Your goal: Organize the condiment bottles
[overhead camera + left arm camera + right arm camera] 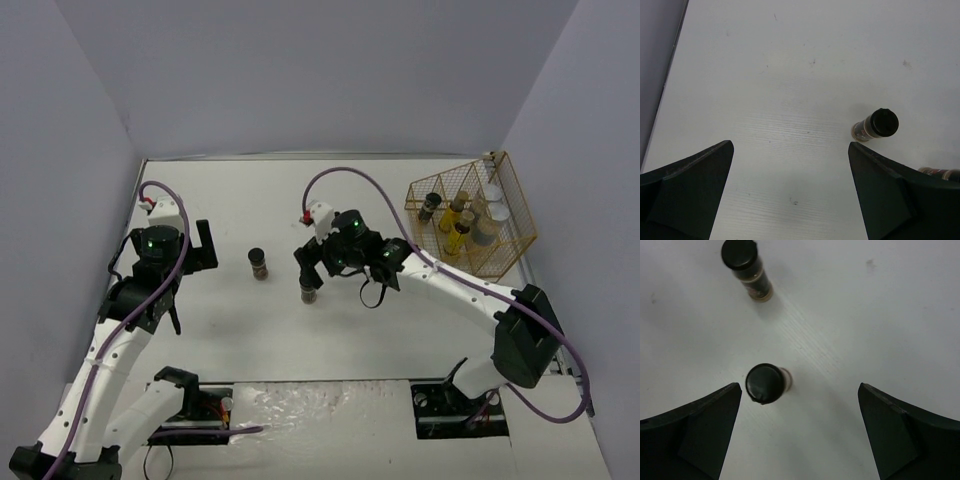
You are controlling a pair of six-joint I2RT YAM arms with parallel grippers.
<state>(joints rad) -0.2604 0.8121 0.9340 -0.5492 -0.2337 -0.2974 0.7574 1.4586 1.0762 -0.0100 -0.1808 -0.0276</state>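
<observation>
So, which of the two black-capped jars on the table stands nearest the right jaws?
The right-hand jar, between the open right jaws; the other jar stands apart, farther left.

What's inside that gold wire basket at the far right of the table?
The wire basket holds five containers: two slim yellow-filled bottles, two wider clear jars with silver lids, and one short dark jar. The mesh covers their lower parts, so the labels cannot be made out.
</observation>
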